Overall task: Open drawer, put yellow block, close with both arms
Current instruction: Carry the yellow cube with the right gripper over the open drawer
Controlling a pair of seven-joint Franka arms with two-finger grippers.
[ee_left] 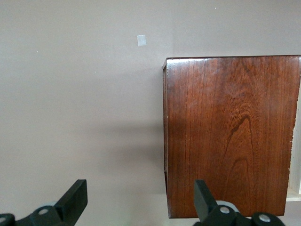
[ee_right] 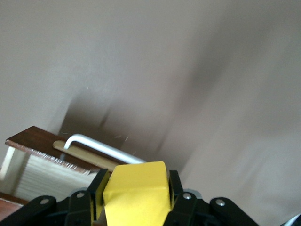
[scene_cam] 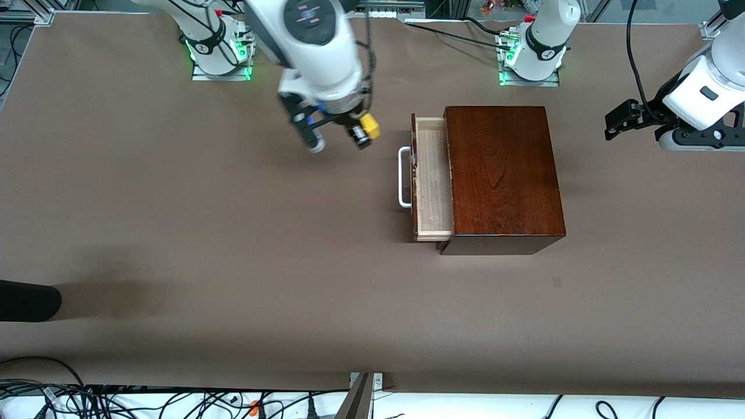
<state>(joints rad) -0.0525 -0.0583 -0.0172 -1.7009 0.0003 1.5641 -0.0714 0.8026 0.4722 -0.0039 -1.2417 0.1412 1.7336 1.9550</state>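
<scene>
Up near the top middle of the front view, the right gripper hangs over bare worktop with its jaws clamped on the yellow block, a small bright cube with plain faces. So the drawer is already pulled out, its pale tray empty and white handle facing the gripper. Dropping the block in and pushing the drawer shut are left. At the frame's right edge the left gripper waits, jaws open, beside the dark wooden box.
</scene>
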